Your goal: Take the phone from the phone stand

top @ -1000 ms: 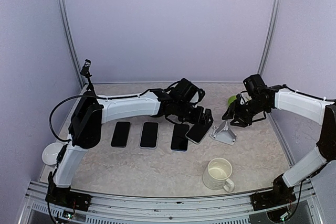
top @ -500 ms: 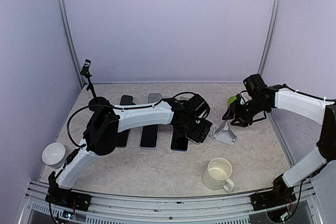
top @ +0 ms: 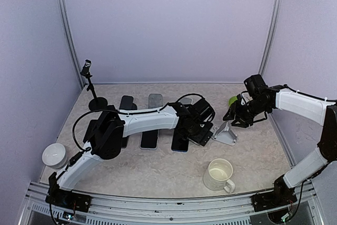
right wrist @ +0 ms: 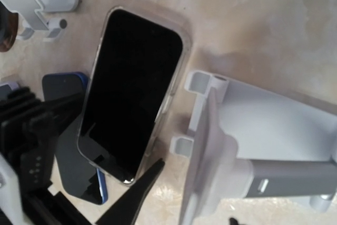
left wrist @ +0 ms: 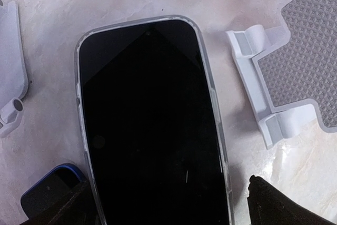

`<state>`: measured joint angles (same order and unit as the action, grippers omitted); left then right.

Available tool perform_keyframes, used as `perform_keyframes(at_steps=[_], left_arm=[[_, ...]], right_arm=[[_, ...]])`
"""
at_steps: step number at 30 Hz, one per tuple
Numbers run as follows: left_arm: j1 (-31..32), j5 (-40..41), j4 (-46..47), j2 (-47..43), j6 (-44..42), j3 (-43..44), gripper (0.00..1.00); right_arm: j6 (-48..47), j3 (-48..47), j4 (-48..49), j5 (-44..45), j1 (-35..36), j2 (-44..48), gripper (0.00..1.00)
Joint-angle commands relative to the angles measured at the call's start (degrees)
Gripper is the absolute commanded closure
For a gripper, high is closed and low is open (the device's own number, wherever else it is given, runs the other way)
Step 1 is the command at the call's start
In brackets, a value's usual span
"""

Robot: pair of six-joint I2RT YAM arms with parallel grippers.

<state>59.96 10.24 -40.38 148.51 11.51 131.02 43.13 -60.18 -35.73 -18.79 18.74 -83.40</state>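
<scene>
Resting phone (left wrist: 150, 125): I see it flat, screen up, on the worktop (top: 158, 167), off the phone stand (left wrist: 308, 46), which sits just beside it at 3 o'clock.
Left pincer (left wrist: 168, 209): spread wide, fingers flanking the phone's near end, not clamped on it.
Right pincer (top: 237, 115): half open beside the stand's top; it holds nothing.

Phone (left wrist: 150, 125) bottom out of view

Bright, soft, even light; faint shadows; the phone (left wrist: 150, 125) screen shows dull reflections.
</scene>
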Motion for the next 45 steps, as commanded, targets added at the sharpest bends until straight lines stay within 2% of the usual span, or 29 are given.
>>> perform_keyframes(at_steps=[1, 7, 9, 11, 15, 26, 32, 45], left_arm=[[0.8, 0.0, -2.6, 4.2, -2.0, 1.1, 0.03], [0.4, -1.6, -3.5, 5.6, 0.5, 0.9, 0.02], [-0.2, -3.2, -3.1, 5.3, 1.8, 0.0, 0.08], [-0.6, -3.6, -2.4, 4.5, 2.7, -0.7, 0.19], [-0.6, -1.0, -0.9, 1.8, 3.4, -1.6, 0.35], [-2.5, 2.8, 4.5, -8.1, 6.1, -2.3, 0.56], [-2.8, 3.2, 8.9, -13.4, 6.7, -4.9, 0.60], [-2.8, 4.9, 15.9, -26.1, 7.2, -14.7, 0.61]], right_arm=[[-0.3, -0.4, -0.5, 0.1, 0.5, 0.0, 0.49], [-0.1, -0.2, -0.5, 0.3, 0.5, 0.6, 0.49], [0.0, -0.2, -0.7, 0.3, 0.5, 0.6, 0.49], [-0.1, -0.3, -0.8, 0.5, 0.5, 0.6, 0.49], [-0.2, -0.6, -0.8, 0.7, 0.5, 0.3, 0.50], [-0.2, -1.9, -2.0, 2.7, 0.6, -0.2, 0.54], [0.2, -2.1, -2.3, 4.0, 1.7, -0.9, 0.56], [-0.9, -6.6, -4.9, 9.5, 5.7, -6.3, 0.61]])
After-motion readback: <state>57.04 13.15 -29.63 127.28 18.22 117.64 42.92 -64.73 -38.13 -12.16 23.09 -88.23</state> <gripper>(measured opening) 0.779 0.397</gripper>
